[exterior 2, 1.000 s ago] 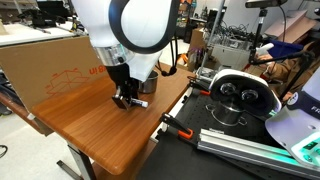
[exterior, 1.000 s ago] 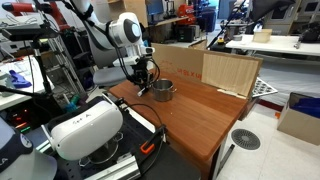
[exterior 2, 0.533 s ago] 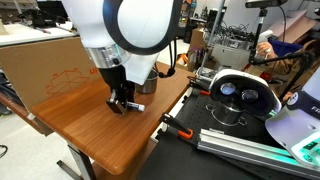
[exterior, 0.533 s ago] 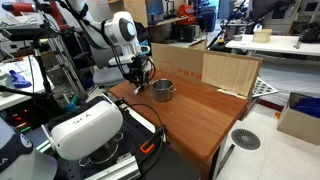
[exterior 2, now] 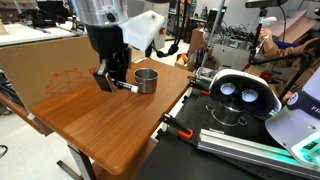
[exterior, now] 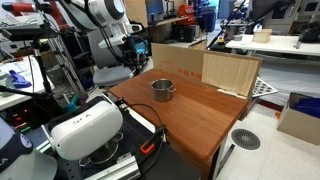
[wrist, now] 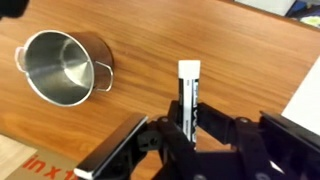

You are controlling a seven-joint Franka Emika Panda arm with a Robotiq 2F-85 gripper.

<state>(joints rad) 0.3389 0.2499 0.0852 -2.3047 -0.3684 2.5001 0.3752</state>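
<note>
**A:** In an exterior view, where is the gripper (exterior: pixel 134 57) hanging?

**B:** It is hovering above the far end of the wooden table (exterior: pixel 195 120), higher than the steel pot (exterior: pixel 163 90) standing on the tabletop and well apart from it. Whatever it is carrying is showing too small there to tell.

**A:** And in an exterior view with the box behind?

**B:** The gripper (exterior 2: pixel 106 80) is pinching a marker (exterior 2: pixel 127 88), black with a white end. The marker is sticking out sideways toward the pot (exterior 2: pixel 146 80). A cardboard box (exterior 2: pixel 45 65) is standing at the table's back edge.

**A:** What is the wrist view showing?

**B:** The gripper (wrist: pixel 190 128) is clamping tight on the black barrel of the marker (wrist: pixel 189 95), its 2 jaws leaving no gap beside it. The white end is pointing away from the camera, over bare wood. The pot (wrist: pixel 62 68) is sitting empty, off to the left, clear of the marker.
</note>
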